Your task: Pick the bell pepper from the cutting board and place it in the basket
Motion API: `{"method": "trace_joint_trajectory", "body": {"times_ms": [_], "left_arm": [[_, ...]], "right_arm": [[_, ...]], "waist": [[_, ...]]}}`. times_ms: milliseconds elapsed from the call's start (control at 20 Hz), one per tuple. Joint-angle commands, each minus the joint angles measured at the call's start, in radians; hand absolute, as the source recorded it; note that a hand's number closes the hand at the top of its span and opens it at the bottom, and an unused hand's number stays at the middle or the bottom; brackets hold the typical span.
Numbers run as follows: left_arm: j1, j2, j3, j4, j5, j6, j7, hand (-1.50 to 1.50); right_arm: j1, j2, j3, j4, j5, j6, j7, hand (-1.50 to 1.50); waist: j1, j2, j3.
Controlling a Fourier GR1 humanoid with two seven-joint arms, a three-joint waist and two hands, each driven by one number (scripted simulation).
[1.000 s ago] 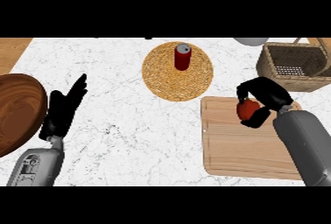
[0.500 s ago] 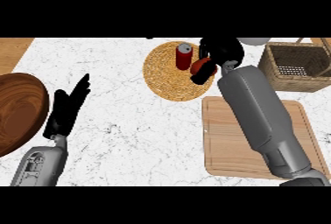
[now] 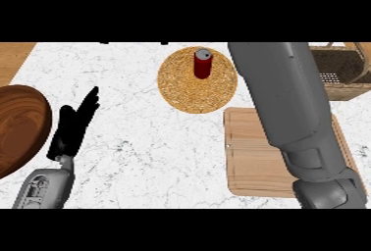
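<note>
Grey forearm [image 3: 290, 98] across cutting board [image 3: 250, 164] and basket [image 3: 339, 73]

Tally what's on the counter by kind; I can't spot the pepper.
Cutting board: 1
Basket: 1
Woven mat: 1
Red can: 1
Dark wooden plate: 1
Total: 5
Bell pepper: 0 in view; the right forearm runs off the top edge, right hand out of view.
</note>
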Motion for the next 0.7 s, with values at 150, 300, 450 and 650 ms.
{"method": "trace_joint_trajectory", "body": {"times_ms": [150,300,450,650], "left_arm": [[0.007,0.013,0.019,0.015,0.009,-0.016,-0.027,0.0],[0.001,-0.009,0.004,-0.015,-0.015,0.018,-0.006,0.0],[-0.033,0.016,0.029,0.032,0.008,-0.017,-0.006,0.0],[-0.017,-0.007,0.006,0.019,-0.004,-0.012,-0.017,0.0]], "right_arm": [[-0.239,-0.069,-0.059,-0.025,-0.002,0.013,0.164,1.5],[-0.296,-0.117,-0.089,0.033,-0.016,0.014,0.168,1.5],[-0.391,-0.207,-0.137,0.16,-0.029,0.009,0.115,1.5],[-0.455,-0.265,-0.127,0.249,0.025,-0.02,0.148,1.5]], "waist": [[-0.009,0.002,0.0],[-0.008,0.002,0.0],[0.002,0.01,-0.001],[0.004,0.01,-0.001]]}}
